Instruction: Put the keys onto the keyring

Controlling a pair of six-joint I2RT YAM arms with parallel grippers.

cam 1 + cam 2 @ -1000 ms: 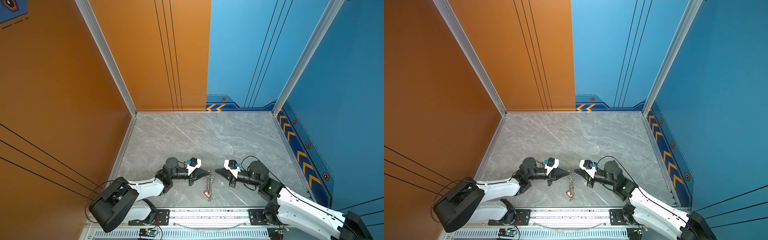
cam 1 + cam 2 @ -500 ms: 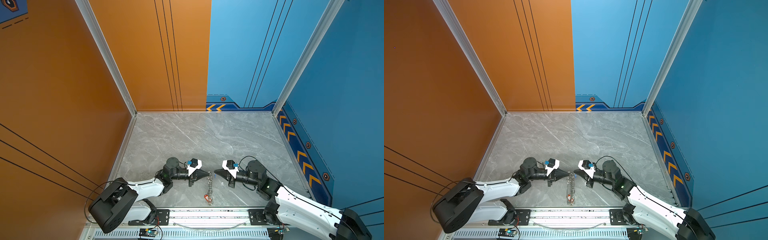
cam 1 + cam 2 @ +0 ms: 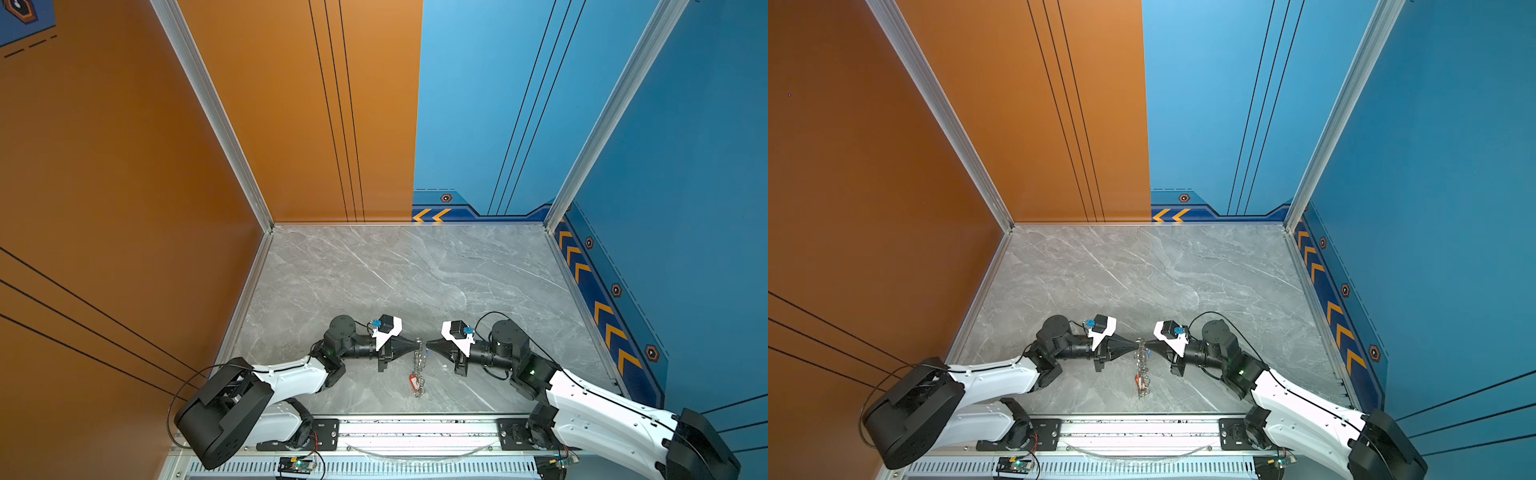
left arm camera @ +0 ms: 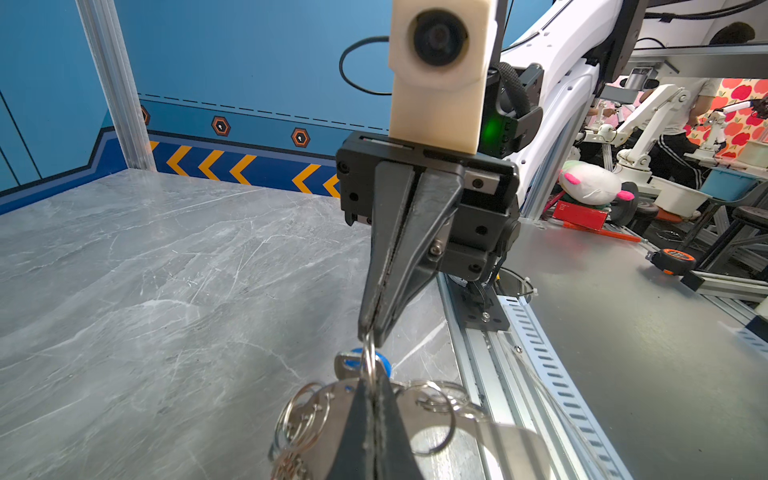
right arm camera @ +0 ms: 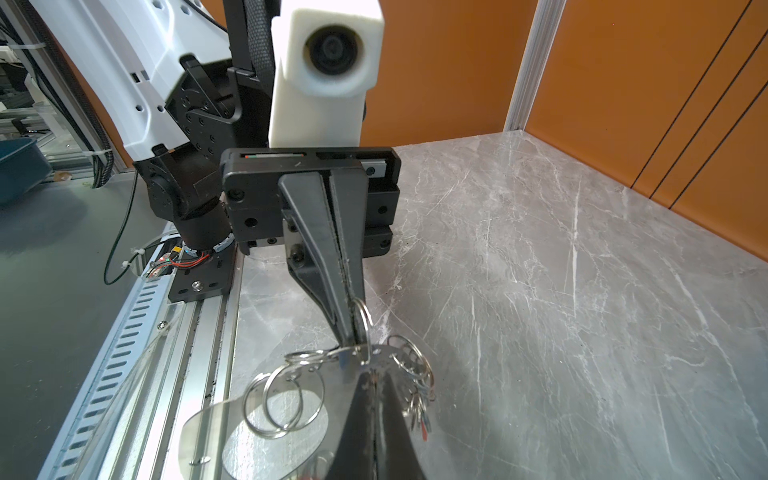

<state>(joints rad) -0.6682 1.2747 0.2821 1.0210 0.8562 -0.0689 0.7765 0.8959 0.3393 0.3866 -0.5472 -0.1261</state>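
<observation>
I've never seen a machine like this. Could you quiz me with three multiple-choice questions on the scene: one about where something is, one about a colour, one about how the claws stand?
1. Where is the keyring?
A) at the far back edge of the table
B) between the tips of the two grippers
C) hung on the orange wall

2. What colour is the tag at the keyring's end nearest the front rail?
A) green
B) yellow
C) red

3. How do the left gripper and the right gripper stand?
A) both shut
B) both wide open
C) one shut, one wide open

Answers: 1 B, both top views show the tips meeting at it. 2 C, it shows red in a top view. 3 A, each wrist view shows the opposite gripper closed on the keyring.
</observation>
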